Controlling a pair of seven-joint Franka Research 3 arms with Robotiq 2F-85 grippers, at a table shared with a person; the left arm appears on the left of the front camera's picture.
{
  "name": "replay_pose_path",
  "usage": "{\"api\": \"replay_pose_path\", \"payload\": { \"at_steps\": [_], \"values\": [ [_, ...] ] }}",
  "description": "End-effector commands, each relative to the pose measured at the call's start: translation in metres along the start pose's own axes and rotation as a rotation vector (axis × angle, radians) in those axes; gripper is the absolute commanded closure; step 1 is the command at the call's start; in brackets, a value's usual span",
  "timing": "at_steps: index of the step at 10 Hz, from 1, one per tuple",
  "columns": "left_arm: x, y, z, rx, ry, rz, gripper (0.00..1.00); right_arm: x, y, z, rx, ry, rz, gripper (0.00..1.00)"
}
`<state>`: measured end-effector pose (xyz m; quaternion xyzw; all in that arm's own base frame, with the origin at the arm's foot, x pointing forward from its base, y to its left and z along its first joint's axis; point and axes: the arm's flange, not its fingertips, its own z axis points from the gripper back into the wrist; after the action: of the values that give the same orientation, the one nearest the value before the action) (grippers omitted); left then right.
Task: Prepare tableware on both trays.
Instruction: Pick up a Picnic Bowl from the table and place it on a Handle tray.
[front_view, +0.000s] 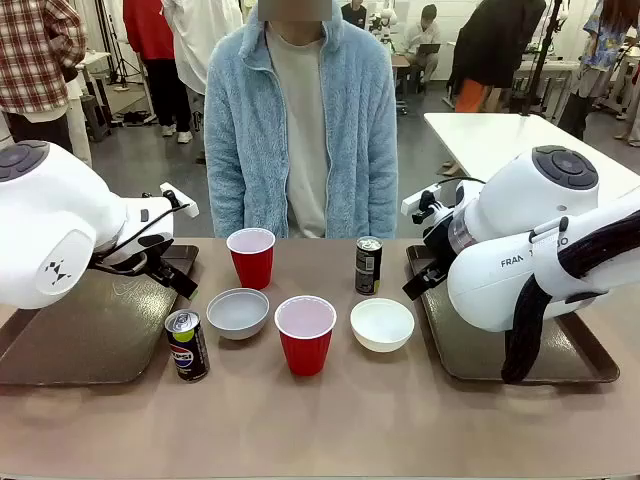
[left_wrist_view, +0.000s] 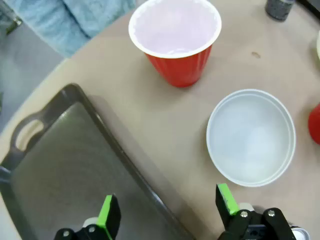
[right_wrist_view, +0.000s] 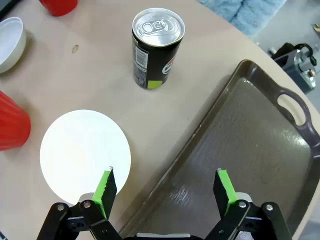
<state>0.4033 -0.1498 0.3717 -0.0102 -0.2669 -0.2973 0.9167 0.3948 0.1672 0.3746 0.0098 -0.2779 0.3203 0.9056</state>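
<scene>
Two dark brown trays lie at the table's sides, the left tray (front_view: 90, 330) and the right tray (front_view: 560, 360), both bare. Between them stand two red cups (front_view: 251, 257) (front_view: 305, 334), a greyish bowl (front_view: 238, 312), a white bowl (front_view: 382, 324), a Pepsi can (front_view: 187, 345) and a dark slim can (front_view: 368, 265). My left gripper (left_wrist_view: 167, 210) hangs open over the left tray's inner rim (left_wrist_view: 125, 165), near the greyish bowl (left_wrist_view: 251, 136). My right gripper (right_wrist_view: 165, 192) is open above the right tray's rim (right_wrist_view: 200, 135), beside the white bowl (right_wrist_view: 85, 152).
A person in a pale blue fleece jacket (front_view: 300, 120) stands at the far edge, hands out of sight. Another white table (front_view: 500, 135) stands behind on the right. Bare tabletop stretches along the near edge (front_view: 330, 430).
</scene>
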Motion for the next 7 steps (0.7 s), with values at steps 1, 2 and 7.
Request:
{"api": "replay_pose_path", "payload": {
  "at_steps": [1,2,7],
  "values": [
    [0.0,-0.0001,0.0,0.0,0.0,0.0,0.0,0.0,0.0,0.0,0.0,0.0,0.0,0.0],
    [0.0,-0.0001,0.0,0.0,0.0,0.0,0.0,0.0,0.0,0.0,0.0,0.0,0.0,0.0],
    [0.0,-0.0001,0.0,0.0,0.0,0.0,0.0,0.0,0.0,0.0,0.0,0.0,0.0,0.0]
  ]
}}
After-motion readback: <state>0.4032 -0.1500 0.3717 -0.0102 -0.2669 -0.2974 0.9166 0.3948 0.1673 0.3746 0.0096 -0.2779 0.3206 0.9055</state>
